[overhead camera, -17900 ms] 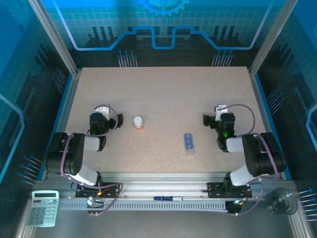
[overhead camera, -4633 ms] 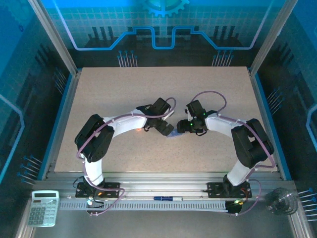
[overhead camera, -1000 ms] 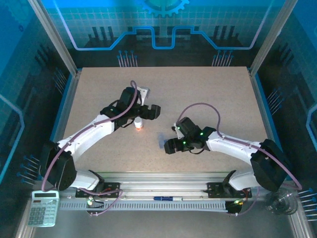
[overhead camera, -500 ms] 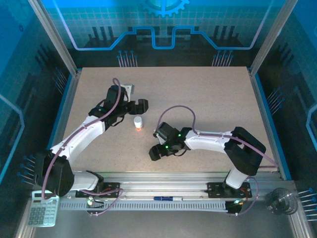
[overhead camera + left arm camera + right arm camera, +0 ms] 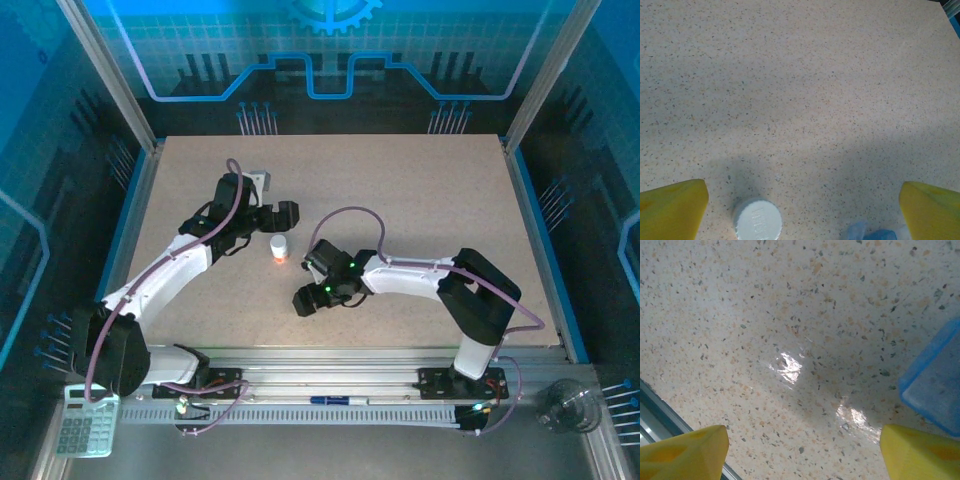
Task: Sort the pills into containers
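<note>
Sorting looks barely begun: the small orange plastic bottle (image 5: 279,249) left of centre keeps its white cap, the translucent blue rectangular pill box (image 5: 935,390) sits near the middle of the table, and the left tool (image 5: 803,192) and right tool (image 5: 803,435) are both released and empty.

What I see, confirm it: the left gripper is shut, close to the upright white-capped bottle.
Not right. The left gripper is open, close to the upright white-capped bottle: the left wrist view shows its yellow fingers spread wide, the cap low between them.

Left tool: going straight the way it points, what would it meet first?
Likely the bare table: the open left tool tilts down at it. The white bottle cap sits low between its fingers and might get clipped; depth unclear.
</note>
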`<state>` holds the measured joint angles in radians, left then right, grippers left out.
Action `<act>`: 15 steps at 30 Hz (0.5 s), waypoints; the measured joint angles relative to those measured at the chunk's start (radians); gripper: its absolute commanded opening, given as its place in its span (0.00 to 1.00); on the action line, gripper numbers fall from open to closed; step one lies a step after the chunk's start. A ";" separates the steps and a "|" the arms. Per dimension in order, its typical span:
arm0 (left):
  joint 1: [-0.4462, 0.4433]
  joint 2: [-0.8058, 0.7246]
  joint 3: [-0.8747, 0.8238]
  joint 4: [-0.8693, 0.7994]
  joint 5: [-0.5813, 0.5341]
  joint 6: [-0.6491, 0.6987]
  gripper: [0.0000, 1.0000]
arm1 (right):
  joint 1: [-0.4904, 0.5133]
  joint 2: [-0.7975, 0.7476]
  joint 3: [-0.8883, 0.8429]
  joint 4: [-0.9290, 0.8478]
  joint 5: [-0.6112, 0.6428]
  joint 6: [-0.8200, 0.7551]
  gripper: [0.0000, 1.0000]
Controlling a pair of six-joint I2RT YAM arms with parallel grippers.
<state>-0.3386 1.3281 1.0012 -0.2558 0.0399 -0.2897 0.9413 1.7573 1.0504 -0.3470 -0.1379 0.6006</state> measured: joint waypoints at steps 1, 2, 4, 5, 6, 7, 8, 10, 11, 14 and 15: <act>0.004 -0.001 -0.003 0.000 0.003 0.000 0.99 | 0.000 -0.002 0.003 -0.003 -0.003 -0.005 0.80; 0.010 -0.002 -0.006 0.001 0.007 -0.001 0.99 | 0.000 -0.005 0.006 -0.006 -0.006 -0.008 0.80; 0.032 -0.006 -0.018 0.007 0.016 -0.007 0.99 | 0.000 -0.021 0.014 -0.022 -0.010 -0.021 0.81; 0.046 -0.008 -0.024 0.011 0.023 -0.012 0.99 | 0.000 -0.031 0.022 -0.035 -0.009 -0.027 0.81; 0.063 -0.011 -0.033 0.017 0.031 -0.021 0.99 | -0.001 -0.043 0.035 -0.050 -0.009 -0.035 0.81; 0.084 -0.014 -0.042 0.024 0.039 -0.028 0.99 | -0.002 -0.053 0.054 -0.064 -0.009 -0.044 0.81; 0.101 -0.016 -0.048 0.028 0.046 -0.035 0.99 | -0.004 -0.060 0.074 -0.074 -0.008 -0.052 0.81; 0.141 -0.016 -0.063 0.039 0.063 -0.054 0.99 | -0.016 -0.066 0.132 -0.094 -0.005 -0.071 0.81; 0.156 -0.017 -0.068 0.044 0.068 -0.063 0.99 | -0.023 -0.066 0.159 -0.100 -0.001 -0.079 0.81; 0.209 -0.021 -0.084 0.059 0.083 -0.103 0.99 | -0.055 -0.053 0.254 -0.138 0.016 -0.106 0.81; 0.226 -0.024 -0.089 0.060 0.087 -0.120 0.99 | -0.065 -0.037 0.294 -0.152 0.026 -0.116 0.82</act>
<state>-0.1123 1.3037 0.9119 -0.1955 0.1265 -0.4099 0.8764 1.7199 1.3449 -0.4988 -0.1116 0.4847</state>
